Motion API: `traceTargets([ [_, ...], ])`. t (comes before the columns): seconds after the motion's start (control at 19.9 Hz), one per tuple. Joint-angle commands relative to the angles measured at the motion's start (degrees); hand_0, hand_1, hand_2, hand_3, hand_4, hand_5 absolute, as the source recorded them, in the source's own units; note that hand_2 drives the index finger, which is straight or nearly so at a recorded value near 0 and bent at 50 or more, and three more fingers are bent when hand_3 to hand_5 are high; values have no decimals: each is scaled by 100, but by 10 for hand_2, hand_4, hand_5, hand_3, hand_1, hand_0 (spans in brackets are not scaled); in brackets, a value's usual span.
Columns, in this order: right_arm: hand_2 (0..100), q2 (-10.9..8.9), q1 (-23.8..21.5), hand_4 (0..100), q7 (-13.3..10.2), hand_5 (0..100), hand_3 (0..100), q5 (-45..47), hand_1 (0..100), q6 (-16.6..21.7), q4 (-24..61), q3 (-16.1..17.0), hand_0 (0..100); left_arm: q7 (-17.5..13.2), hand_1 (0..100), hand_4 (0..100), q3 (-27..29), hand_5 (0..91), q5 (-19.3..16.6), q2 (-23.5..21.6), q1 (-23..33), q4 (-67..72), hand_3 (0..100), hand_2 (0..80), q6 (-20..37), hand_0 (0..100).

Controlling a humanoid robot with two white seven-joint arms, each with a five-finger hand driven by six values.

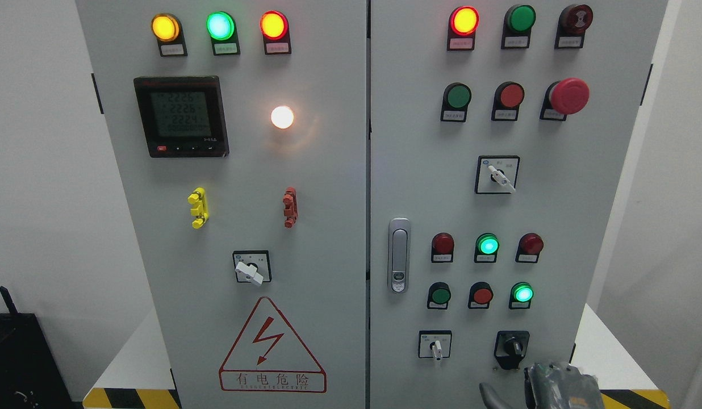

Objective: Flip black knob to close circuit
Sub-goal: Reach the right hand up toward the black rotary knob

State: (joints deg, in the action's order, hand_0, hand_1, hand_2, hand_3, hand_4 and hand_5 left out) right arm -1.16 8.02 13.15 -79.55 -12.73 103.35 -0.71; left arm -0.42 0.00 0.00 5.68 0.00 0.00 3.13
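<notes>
Right hand (558,386) at the bottom edge, just below the black knob (513,346) and not touching it; can't tell if it's spread or curled. Black knob sits low on the cabinet's right door (584,199), right of a white selector switch (436,346). Green lamp (522,293) lit just above the knob.

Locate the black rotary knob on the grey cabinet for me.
Head view: the black rotary knob sits low on the right door, right of a white selector switch, just above the right hand.
</notes>
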Motion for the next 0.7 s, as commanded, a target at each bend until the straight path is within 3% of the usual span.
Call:
traceTargets([
  [0.0, 874, -192, 112, 799, 3, 807, 1000, 27, 0, 16, -403, 255, 0, -2, 0, 27, 62, 0, 44, 3, 193, -193, 51, 0, 4, 0],
  [0.15, 874, -209, 121, 799, -5, 807, 1000, 255, 0, -2, -438, 273, 0, -2, 0, 27, 62, 0, 44, 3, 193, -193, 51, 0, 4, 0],
  [0.25, 874, -323, 121, 799, -49, 808, 1000, 308, 0, -11, -447, 273, 0, -2, 0, 27, 62, 0, 44, 3, 193, -193, 50, 0, 4, 0],
  [0.65, 874, -323, 279, 798, -128, 811, 1000, 309, 0, -46, -587, 265, 0, -2, 0, 27, 62, 0, 44, 3, 193, -193, 49, 0, 4, 0],
])
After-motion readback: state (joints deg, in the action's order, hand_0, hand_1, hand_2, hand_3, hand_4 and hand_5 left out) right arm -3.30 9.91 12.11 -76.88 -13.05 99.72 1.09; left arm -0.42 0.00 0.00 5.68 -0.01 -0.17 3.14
